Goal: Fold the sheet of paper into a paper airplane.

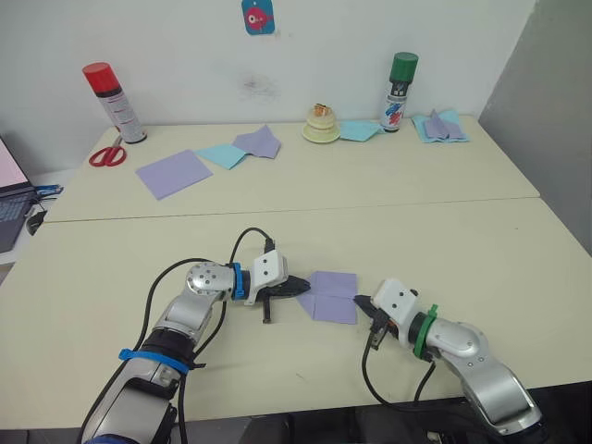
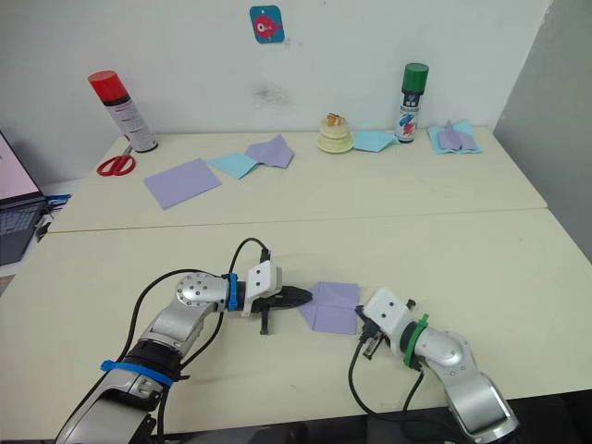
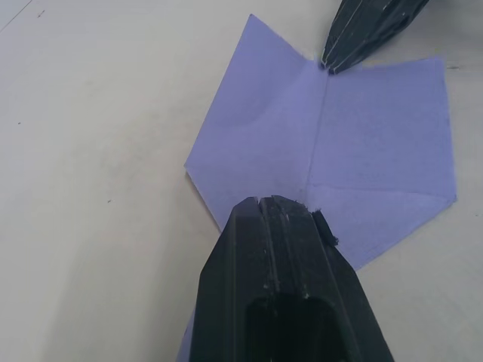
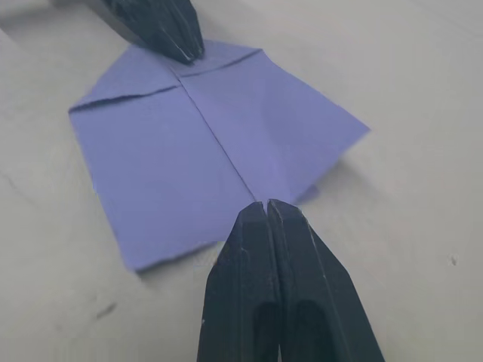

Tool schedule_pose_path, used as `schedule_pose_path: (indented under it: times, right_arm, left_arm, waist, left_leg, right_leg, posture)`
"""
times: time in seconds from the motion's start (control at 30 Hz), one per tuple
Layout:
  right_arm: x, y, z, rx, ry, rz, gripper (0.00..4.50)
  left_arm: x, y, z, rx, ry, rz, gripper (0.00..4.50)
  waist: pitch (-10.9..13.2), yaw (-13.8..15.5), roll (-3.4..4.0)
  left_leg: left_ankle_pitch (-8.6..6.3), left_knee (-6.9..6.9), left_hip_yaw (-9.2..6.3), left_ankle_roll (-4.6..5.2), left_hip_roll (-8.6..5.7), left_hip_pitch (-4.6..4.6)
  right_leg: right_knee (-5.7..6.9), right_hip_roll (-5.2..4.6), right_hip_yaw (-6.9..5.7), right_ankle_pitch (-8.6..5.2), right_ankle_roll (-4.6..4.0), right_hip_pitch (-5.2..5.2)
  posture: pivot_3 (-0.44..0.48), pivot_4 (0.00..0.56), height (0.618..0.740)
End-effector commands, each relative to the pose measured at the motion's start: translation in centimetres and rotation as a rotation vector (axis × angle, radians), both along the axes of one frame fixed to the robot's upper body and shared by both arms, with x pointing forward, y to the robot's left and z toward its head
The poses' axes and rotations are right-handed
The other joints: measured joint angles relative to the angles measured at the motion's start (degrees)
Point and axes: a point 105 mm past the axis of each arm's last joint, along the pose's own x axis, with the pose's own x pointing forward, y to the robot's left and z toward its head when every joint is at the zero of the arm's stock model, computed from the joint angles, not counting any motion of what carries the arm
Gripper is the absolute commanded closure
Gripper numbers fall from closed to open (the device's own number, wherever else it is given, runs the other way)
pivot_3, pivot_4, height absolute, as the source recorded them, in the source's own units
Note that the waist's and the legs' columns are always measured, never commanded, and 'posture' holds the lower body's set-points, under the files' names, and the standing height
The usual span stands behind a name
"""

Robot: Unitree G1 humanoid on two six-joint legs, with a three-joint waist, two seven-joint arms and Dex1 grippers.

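The lavender sheet of paper [image 1: 333,296] lies flat near the table's front middle. It has a lengthwise centre crease and two corners folded in, which gives it a pointed end on its left. My left gripper [image 1: 303,288] is shut, its tip resting on that pointed end; the left wrist view shows the closed tips [image 3: 283,202] over the paper's [image 3: 370,151] folded flaps. My right gripper [image 1: 361,302] is shut too, its tip [image 4: 268,205] touching the sheet's [image 4: 173,166] opposite edge at the crease.
Along the back of the table are a red-capped spray can [image 1: 113,102], red scissors [image 1: 108,154], a smooth lavender square [image 1: 174,173], a light-blue sheet [image 1: 222,154], a cream dish [image 1: 322,125], a green-capped can [image 1: 400,91] and folded pieces [image 1: 440,127]. A laptop [image 1: 11,194] sits at the left.
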Motion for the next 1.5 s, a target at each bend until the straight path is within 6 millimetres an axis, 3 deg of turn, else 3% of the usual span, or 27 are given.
schedule_pose_path:
  times: [0.03, 0.17, 0.5, 0.63, 0.83, 0.93, 1.07, 1.23, 1.33, 1.5]
  right_arm:
    - [-0.4, 1.2, 3.9, 0.114, -0.096, 0.056, 4.47]
    - [-0.1, 1.9, 4.7, 0.115, -0.122, 0.085, 4.47]
    - [1.4, 3.1, 0.2, -0.025, -0.024, 0.132, 4.47]
    - [1.5, 2.9, -0.7, -0.058, 0.011, 0.133, 4.47]
    - [1.3, 2.7, -1.1, -0.07, 0.031, 0.141, 4.47]
    - [1.3, 2.8, -0.9, -0.074, 0.015, 0.146, 4.47]
    - [1.7, 3.4, 0.4, -0.045, -0.042, 0.159, 4.47]
    - [2.0, 3.2, 2.8, 0.011, -0.101, 0.152, 4.47]
    - [1.6, 2.0, 5.0, 0.067, -0.104, 0.145, 3.86]
    - [1.2, 0.0, 6.7, 0.12, -0.054, 0.109, 2.07]
  left_arm:
    - [-0.7, 0.4, -2.0, 0.064, 0.063, -0.002, 4.5]
    - [-0.6, -0.4, -1.2, 0.039, 0.047, -0.021, 4.5]
    - [-0.8, -2.7, 0.4, -0.007, 0.025, -0.064, 4.5]
    - [-0.8, -1.7, -0.6, 0.016, 0.063, -0.022, 4.5]
    - [0.1, 1.7, -1.4, 0.035, 0.123, 0.097, 4.5]
    - [-0.4, 3.4, -2.4, 0.096, 0.136, 0.097, 4.5]
    - [-0.9, 4.3, -3.4, 0.131, 0.15, 0.1, 4.5]
    - [-1.3, 3.8, -3.6, 0.124, 0.149, 0.078, 4.5]
    - [-1.3, 3.2, -3.5, 0.116, 0.135, 0.067, 4.5]
    - [-1.4, 2.8, -3.5, 0.112, 0.127, 0.056, 4.5]
  waist:
    - [0.03, 0.0, 0.03]
    - [0.03, 0.0, 0.02]
    - [0.13, 0.05, -0.02]
    - [0.13, -0.04, -0.02]
    - [0.13, -0.21, -0.02]
    - [0.11, -0.32, -0.01]
    - [0.07, -0.24, 0.0]
    - [0.08, -0.25, 0.01]
    - [0.09, -0.16, 0.04]
    - [0.09, 0.01, 0.03]
  left_leg:
    - [0.0, 0.0, 0.0, 0.0, 0.0, -0.01]
    - [0.0, -0.01, -0.02, 0.0, 0.01, -0.03]
    - [0.01, 0.0, -0.01, -0.01, -0.02, -0.27]
    - [0.01, -0.01, -0.03, -0.01, 0.0, -0.25]
    - [0.0, -0.01, -0.02, 0.0, 0.02, -0.18]
    - [0.0, -0.03, -0.02, 0.0, 0.05, -0.11]
    - [0.0, -0.05, -0.01, 0.0, 0.03, -0.02]
    - [0.0, -0.05, -0.01, 0.0, 0.04, -0.01]
    - [0.0, -0.04, -0.01, 0.0, 0.02, -0.06]
    - [-0.01, -0.05, -0.03, 0.01, 0.01, -0.07]
  right_leg:
    - [0.0, 0.0, 0.0, 0.0, 0.0, -0.01]
    - [0.0, 0.0, -0.01, -0.01, 0.01, -0.02]
    - [-0.03, -0.01, -0.02, 0.14, -0.25, -0.25]
    - [-0.02, 0.0, -0.04, 0.14, -0.25, -0.23]
    - [0.0, 0.01, -0.03, 0.14, -0.24, -0.2]
    - [0.01, 0.03, -0.02, 0.13, -0.23, -0.18]
    - [0.0, 0.02, -0.01, 0.11, -0.2, -0.09]
    - [0.0, 0.02, -0.01, 0.11, -0.2, -0.09]
    - [0.0, 0.01, 0.0, 0.13, -0.23, -0.12]
    - [-0.05, -0.01, -0.02, 0.12, -0.22, -0.08]
  posture:
    - [0.0, 0.15, 0.74]
    - [0.0, 0.15, 0.74]
    - [0.0, 0.15, 0.74]
    - [0.0, 0.15, 0.74]
    - [0.0, 0.15, 0.74]
    - [0.0, 0.15, 0.74]
    - [0.0, 0.15, 0.74]
    - [0.0, 0.15, 0.74]
    - [0.0, 0.15, 0.74]
    - [0.0, 0.15, 0.74]
